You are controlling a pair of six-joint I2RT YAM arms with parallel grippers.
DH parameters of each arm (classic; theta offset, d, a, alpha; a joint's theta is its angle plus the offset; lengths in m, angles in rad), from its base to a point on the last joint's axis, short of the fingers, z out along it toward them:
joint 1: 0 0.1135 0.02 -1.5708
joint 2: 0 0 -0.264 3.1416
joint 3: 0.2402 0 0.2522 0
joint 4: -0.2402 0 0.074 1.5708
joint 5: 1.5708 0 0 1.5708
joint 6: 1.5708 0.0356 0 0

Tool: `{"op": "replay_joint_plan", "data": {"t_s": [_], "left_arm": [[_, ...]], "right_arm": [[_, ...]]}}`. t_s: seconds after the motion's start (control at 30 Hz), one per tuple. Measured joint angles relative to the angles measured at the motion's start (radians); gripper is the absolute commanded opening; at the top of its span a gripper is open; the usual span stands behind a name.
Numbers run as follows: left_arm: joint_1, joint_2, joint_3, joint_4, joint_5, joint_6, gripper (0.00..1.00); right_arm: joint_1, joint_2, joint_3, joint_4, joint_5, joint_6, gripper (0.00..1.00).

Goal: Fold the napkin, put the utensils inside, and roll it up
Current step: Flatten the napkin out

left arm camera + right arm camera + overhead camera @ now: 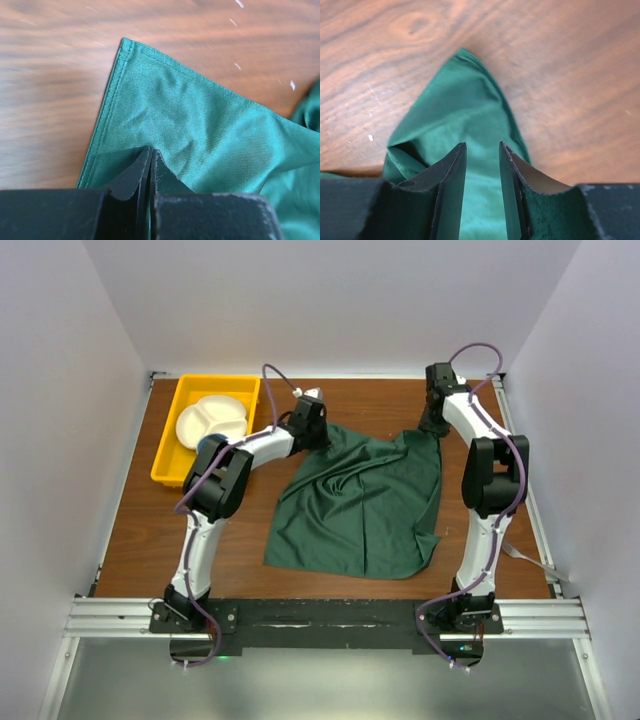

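The dark green napkin [360, 505] lies rumpled on the wooden table between both arms. My left gripper [318, 435] is at its far left corner, and in the left wrist view the gripper [151, 150] is shut on the hemmed napkin [200, 120] corner. My right gripper [432, 425] is at the far right corner. In the right wrist view it [482, 146] stands over the napkin [460, 100] tip, jaws apart, with cloth in the gap. One silver utensil, a fork [535, 560], lies at the table's right edge beside the right arm.
A yellow tray [170, 465] holding a white divided plate [212, 420] stands at the back left, close to the left arm's elbow. White walls enclose the table on three sides.
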Motion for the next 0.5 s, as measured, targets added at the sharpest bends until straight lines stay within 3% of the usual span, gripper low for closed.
{"op": "replay_joint_plan", "data": {"t_s": [0.5], "left_arm": [[0.172,0.048,0.075,-0.003,-0.124,0.031,0.04]], "right_arm": [[0.0,0.215,0.154,0.09,-0.075,-0.029,0.39]]}}
